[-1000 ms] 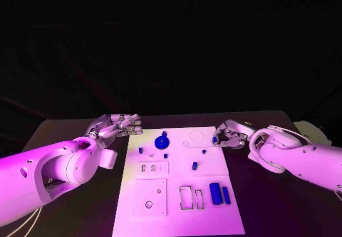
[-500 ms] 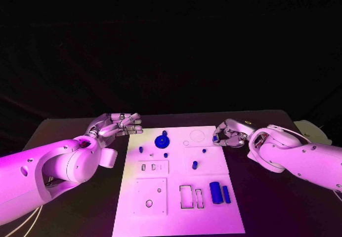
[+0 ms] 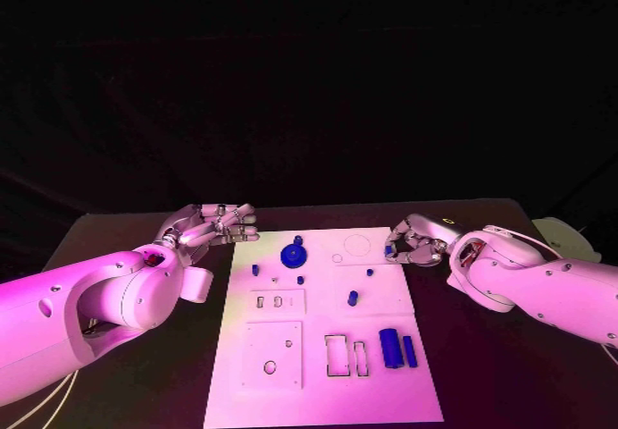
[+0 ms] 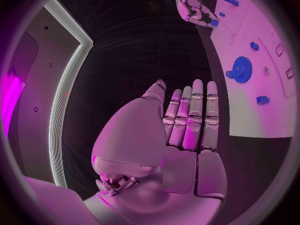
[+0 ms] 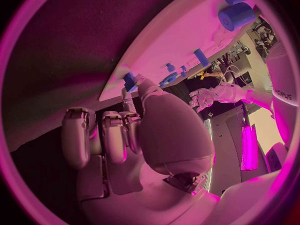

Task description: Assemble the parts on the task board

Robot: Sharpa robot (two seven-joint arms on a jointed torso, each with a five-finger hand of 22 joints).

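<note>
Black table [image 3: 129,234], with white task board [image 3: 322,393] lying in its middle. On the board, from big to small: blue gear [image 3: 292,257] near the far end, large blue cylinder [image 3: 389,349] and thin blue bar [image 3: 408,352] at the near right, beside empty rectangular slots [image 3: 338,357]; small blue pegs, one [image 3: 352,300] near the centre.

Left hand [image 3: 206,228] hovering just beside the board's far left corner, fingers straight and together, holding nothing, released. Right hand [image 3: 414,243] at the far right edge of the board, fingers curled in. Seems to pinch a small blue part [image 5: 129,79] at the fingertips, close to the board edge.

Step in hand, probably: holding this small part above the right edge. Next move calls for holding the pinch and carrying to its matching hole, keeping it upright. Assembly looks mostly not yet done.
</note>
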